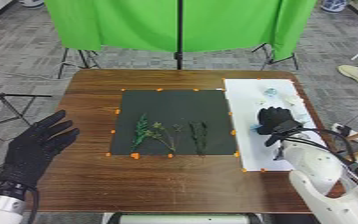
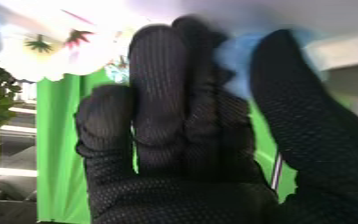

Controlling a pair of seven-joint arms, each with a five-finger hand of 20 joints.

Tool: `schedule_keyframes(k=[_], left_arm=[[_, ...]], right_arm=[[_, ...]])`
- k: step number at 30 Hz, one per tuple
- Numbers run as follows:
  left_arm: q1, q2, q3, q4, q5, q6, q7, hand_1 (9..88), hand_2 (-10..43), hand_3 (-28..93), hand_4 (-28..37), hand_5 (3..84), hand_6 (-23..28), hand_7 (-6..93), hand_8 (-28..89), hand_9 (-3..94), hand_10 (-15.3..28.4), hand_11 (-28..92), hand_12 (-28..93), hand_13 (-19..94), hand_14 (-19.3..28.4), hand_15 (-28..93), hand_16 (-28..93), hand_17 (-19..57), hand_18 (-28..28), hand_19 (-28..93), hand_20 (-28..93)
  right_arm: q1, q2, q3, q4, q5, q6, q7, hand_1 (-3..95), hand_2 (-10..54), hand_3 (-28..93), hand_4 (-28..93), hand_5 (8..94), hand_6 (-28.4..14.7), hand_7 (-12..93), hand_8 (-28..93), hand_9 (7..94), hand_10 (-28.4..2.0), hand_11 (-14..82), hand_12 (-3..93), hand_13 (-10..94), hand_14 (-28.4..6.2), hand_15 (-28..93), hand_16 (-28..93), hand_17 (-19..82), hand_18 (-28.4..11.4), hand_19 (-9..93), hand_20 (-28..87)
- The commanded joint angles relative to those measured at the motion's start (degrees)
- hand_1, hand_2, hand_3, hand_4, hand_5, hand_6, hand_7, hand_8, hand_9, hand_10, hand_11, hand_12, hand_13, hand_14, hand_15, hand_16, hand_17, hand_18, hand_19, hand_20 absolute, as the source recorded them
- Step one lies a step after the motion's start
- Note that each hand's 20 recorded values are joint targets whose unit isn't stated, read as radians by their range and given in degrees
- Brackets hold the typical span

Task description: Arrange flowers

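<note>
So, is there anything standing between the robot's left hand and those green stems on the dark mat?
Nothing visible stands in the way. Between the left hand and the green stems I see just wooden tabletop, orange marks at the mat's edge, and the flat dark mat.

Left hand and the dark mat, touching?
Apart. Head view: the left hand is off to the left of the dark mat, with a strip of brown table showing between them.

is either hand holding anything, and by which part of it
The left hand holds nothing. Something blue shows between the right hand's thumb and fingers, but whether it is gripped, and by which part, can't be told.
</note>
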Motion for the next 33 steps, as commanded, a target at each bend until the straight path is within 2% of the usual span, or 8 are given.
schedule_keyframes(k=[1,9,12,14,17,22,27,33], left_arm=[[0.94,0.24,-0.92,-0.3,-0.14,0.31,0.05,26.0,-2.6,70,-24.8,38.0,2.9,20.5,-10,32.7,13.3,28,13,28,16.4,37,-2,-7.3,22.5,49,5],[0.75,0.77,-1.9,-0.54,-0.16,0.4,0.11,26.0,-2.7,70,-25.0,38.0,2.9,20.5,-10,32.9,13.4,28,13,28,16.4,37,-2,-7.4,22.5,49,5],[0.97,0.59,-2.0,-0.58,-0.12,0.43,0.03,25.9,-2.7,71,-25.0,38.0,2.9,20.5,-10,32.8,13.4,28,13,28,16.4,37,-2,-7.3,22.5,49,5],[1.02,0.5,-1.99,-0.55,-0.16,0.44,-0.03,25.9,-2.7,71,-25.0,38.0,2.9,20.4,-10,32.8,13.4,28,13,28,16.4,37,-2,-7.3,22.5,49,5],[0.93,0.37,-1.98,-0.46,-0.13,0.37,-0.37,25.9,-2.7,70,-25.0,38.0,2.9,20.5,-10,32.8,13.3,28,13,28,16.4,37,-2,-7.4,22.5,49,5],[0.8,0.32,-2.0,-0.42,-0.08,0.15,-0.47,25.9,-2.8,70,-25.0,38.0,2.9,20.5,-10,32.9,13.4,28,13,28,16.4,37,-2,-7.3,22.5,49,5],[0.84,0.21,-1.93,-0.41,-0.04,0.18,-0.48,25.8,-2.9,71,-25.0,38.0,2.9,20.5,-10,32.9,13.3,28,13,28,16.4,37,-2,-7.3,22.5,49,5],[1.04,0.77,-1.79,-0.42,-0.34,0.53,-0.11,25.6,-3.1,71,-25.2,38.1,2.8,20.6,-10,32.9,13.3,28,13,28,16.4,37,-2,-7.3,22.4,49,5]], right_arm=[[-1.38,-0.94,-0.54,0.64,0.07,2.11,-1.92,50.1,-8.3,78,-28,74.7,2.2,39,-10,90.3,-2.4,23.7,37.1,82,-2.8,57,26,41,-17.3,92,36],[-1.26,-0.83,-0.72,-0.21,-0.32,3.22,-0.24,49.7,-9.4,81,-28,76.7,1.9,38,-10,91.8,-2.5,23.2,37.9,83,-3.0,58,27,42,-17.6,93,36],[-1.18,-0.53,-1.14,-2.13,-2.52,-1.12,4.59,49.0,-9.5,82,-28,77.0,1.9,38,-9,92.0,-2.8,23.4,38.4,83,-3.1,57,27,42,-17.6,93,36],[-1.3,-0.57,-0.81,-3.24,-3.17,-3.47,5.86,44.5,-9.5,84,-28,68.9,0.3,48,-10,85.9,-3.3,24.6,43.4,78,-3.7,62,27,39,-17.6,92,38],[-0.97,-0.67,-0.5,-4.51,-1.95,-6.72,6.93,38.7,-9.5,85,-28,53.4,-1.6,56,-5,68.2,-5.1,38.9,44.1,70,-4.7,69,25,35,-17.5,91,40],[-1.69,-0.79,0.01,-5.05,-1.5,-4.53,5.37,29.1,-9.5,92,-27,40.5,-5.9,61,-26,46.0,-13.2,65.6,32.0,60,-7.4,79,23,32,-18.1,90,41],[-2.51,-1.34,0.26,-5.52,-1.71,-2.48,2.17,27.3,-9.5,90,-28,35.2,-7.7,57,-26,39.9,-14.7,64.7,29.9,56,-7.9,80,23,32,-18.2,90,41],[-1.24,-2.1,-1.4,-4.35,-2.46,-4.33,1.26,28.0,-9.5,88,-28,37.2,-6.3,53,-24,42.4,-13.4,62.3,27.3,57,-7.5,80,21,31,-18.2,89,42]])
